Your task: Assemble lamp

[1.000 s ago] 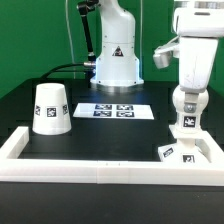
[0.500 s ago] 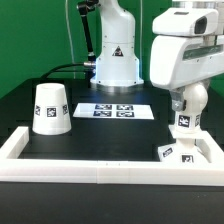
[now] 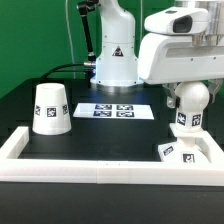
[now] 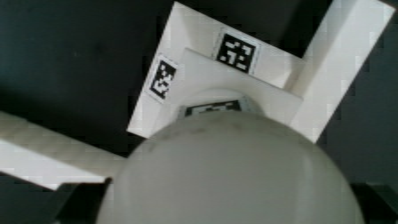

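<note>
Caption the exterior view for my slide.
Arm screws the bulb into the base; shade waits aside.

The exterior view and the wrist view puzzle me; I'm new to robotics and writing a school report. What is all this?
A white robot arm is building a small lamp. One camera watches from off the arm; the other rides on its wrist, looking down. Its end effector screws the round bulb into the flat square base, which lies inside a white frame. The cup-like shade waits on the black table, beside a flat marker board. Up close, the bulb fills the wrist view.
</note>
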Tool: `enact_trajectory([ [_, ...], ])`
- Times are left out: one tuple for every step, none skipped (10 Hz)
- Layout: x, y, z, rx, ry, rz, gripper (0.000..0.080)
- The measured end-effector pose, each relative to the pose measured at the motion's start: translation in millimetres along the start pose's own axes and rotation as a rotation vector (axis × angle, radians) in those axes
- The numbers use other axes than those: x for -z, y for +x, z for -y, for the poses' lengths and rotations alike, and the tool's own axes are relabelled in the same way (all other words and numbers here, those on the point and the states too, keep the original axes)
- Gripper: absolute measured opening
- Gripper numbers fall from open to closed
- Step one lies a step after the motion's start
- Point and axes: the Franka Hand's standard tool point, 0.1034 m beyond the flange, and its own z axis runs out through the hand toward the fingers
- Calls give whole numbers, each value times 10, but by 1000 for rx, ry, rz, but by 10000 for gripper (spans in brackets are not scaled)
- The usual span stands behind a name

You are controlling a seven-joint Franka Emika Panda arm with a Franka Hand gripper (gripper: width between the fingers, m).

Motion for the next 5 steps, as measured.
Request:
enact_trajectory([
  [0,-1,-1,-43,0,0,577],
  [-2,-2,-4,-130,0,0,577],
  [-3,-4,-6,-196,0,0,577],
  [-3,5,-12,-280,0,-18,577],
  [-8,-2,-14,-343,1,-33,577],
])
